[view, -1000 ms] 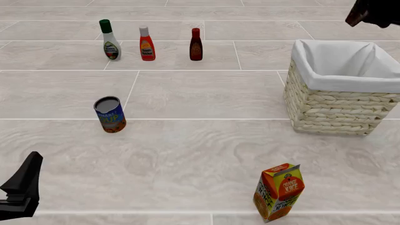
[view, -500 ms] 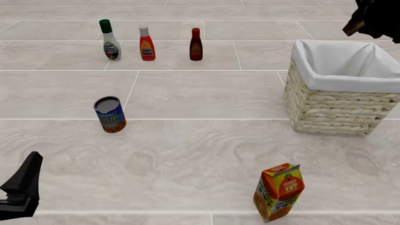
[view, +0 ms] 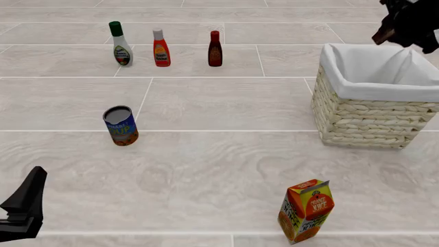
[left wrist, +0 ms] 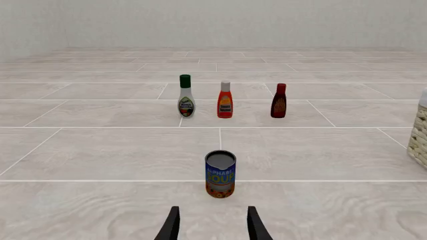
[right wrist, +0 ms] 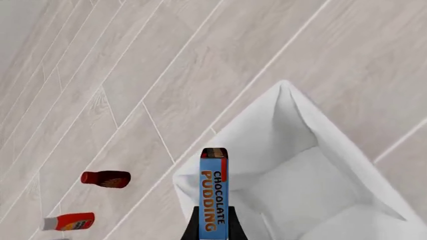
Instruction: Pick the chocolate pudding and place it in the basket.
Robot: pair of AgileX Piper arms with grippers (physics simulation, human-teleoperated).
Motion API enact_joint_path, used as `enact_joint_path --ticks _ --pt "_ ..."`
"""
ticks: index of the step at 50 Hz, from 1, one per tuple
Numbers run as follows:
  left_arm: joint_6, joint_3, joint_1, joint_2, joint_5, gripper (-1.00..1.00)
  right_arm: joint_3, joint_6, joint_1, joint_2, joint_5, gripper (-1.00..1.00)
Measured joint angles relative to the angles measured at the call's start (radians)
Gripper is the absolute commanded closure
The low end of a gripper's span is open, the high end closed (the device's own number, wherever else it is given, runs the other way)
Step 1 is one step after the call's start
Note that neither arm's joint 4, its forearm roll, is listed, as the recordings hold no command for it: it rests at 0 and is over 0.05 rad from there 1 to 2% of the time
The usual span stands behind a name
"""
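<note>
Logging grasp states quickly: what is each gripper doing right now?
Left gripper: open, holding nothing.
Right gripper: shut on the chocolate pudding.

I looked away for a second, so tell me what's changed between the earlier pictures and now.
The right gripper, shut on the chocolate pudding, has drifted slightly down and left in the front view, over the far edge of the basket. Nothing was released. The left gripper, soup can, three bottles and juice carton stayed put.
</note>
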Motion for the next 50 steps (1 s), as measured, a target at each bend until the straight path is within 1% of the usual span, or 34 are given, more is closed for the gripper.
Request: enact_joint_path --ticks 21,33,50 --pt "0.000 0.000 0.000 0.000 0.000 -1.00 0.046 0.049 0.009 0.012 -0.025 1.00" --pt "0.000 0.000 0.000 0.000 0.000 -1.00 0.075 0.065 0.011 0.018 -0.045 1.00" --pt "0.000 0.000 0.000 0.000 0.000 -1.00 0.086 0.080 0.001 0.043 -0.065 1.00"
